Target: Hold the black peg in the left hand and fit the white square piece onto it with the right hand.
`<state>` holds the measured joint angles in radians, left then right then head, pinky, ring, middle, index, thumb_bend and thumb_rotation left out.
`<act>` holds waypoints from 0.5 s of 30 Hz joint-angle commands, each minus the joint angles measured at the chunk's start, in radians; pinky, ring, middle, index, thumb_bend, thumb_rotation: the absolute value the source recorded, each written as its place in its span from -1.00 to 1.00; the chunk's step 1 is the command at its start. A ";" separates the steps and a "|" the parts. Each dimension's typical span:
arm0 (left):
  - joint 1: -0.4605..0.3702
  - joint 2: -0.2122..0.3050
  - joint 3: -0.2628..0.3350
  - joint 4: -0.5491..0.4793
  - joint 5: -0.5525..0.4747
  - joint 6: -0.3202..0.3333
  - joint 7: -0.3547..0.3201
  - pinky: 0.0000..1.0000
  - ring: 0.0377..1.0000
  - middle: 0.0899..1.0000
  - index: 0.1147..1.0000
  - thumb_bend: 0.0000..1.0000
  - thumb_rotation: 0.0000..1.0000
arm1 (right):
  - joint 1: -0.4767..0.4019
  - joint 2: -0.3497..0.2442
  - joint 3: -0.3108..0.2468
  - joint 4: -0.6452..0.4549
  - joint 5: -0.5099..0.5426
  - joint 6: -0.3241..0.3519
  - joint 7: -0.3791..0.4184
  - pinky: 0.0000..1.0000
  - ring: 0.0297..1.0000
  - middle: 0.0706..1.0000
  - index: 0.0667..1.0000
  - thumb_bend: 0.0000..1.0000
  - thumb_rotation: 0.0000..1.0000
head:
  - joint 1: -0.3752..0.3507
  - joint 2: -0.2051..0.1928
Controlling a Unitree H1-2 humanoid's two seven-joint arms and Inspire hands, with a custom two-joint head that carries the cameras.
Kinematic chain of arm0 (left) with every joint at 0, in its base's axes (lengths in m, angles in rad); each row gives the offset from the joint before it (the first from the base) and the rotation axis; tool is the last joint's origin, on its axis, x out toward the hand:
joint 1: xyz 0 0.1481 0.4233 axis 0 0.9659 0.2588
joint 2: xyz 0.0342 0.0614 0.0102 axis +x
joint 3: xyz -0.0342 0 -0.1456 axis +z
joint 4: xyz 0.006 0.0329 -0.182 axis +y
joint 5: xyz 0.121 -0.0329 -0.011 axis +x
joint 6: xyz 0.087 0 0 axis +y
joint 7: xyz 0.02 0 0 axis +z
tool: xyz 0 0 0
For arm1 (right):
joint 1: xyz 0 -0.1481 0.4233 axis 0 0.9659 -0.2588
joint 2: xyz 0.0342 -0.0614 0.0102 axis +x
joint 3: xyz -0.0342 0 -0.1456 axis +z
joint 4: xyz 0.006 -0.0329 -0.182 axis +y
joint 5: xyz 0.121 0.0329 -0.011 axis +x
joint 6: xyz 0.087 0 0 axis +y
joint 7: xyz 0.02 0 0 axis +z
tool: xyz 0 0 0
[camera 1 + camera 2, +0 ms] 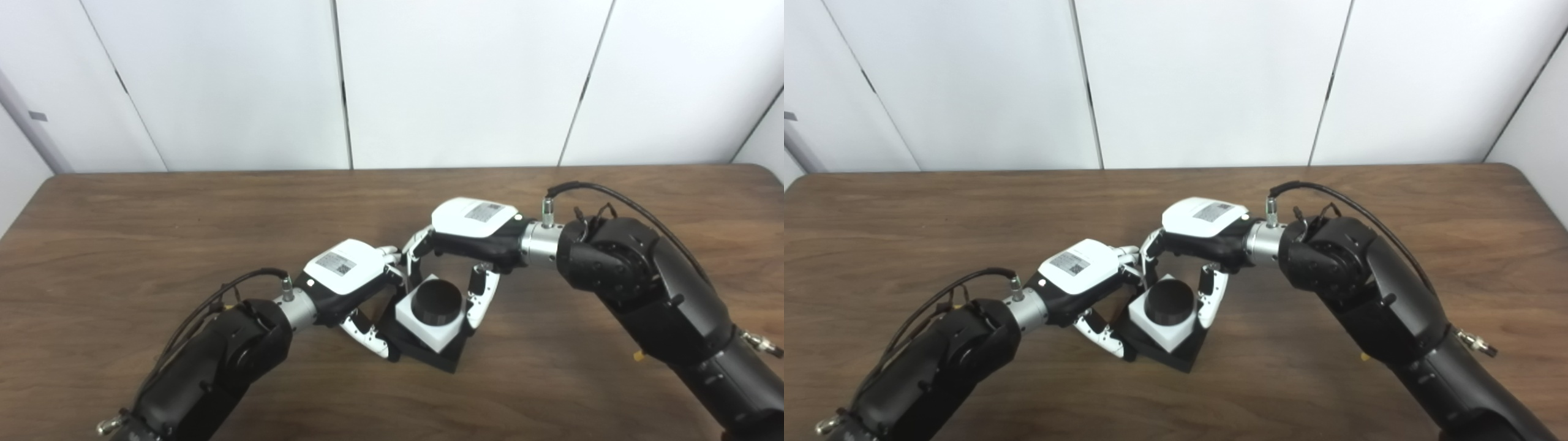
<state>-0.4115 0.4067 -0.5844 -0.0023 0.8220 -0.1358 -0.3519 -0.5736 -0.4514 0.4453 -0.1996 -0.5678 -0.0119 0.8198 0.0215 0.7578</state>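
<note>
Starting from the brown wood-grain table (184, 245), we see our left hand (346, 275) curled around the flat black square base of the peg (438, 358), which appears to sit at table level, while our right hand (471, 236) has its fingers (481, 300) spread against the sides of the white square plastic piece (429, 327). That piece is already over the short black cylindrical peg (436, 301). We judge both parts rigid, light and smooth, best gripped on opposite flat edges.
</note>
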 commanded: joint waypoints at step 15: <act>0.027 0.007 -0.039 0.021 0.043 -0.008 -0.056 0.70 0.85 0.82 -0.15 0.04 -0.84 | -0.046 -0.046 -0.029 -0.032 -0.008 0.042 0.043 0.31 0.61 0.69 0.62 0.95 -0.51 | -0.009 0.000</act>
<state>-0.4112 0.4058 -0.5842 -0.0023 0.8220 -0.1332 -0.3528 -0.5797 -0.4757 0.4385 -0.2020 -0.5779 0.0296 0.8760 0.0123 0.7578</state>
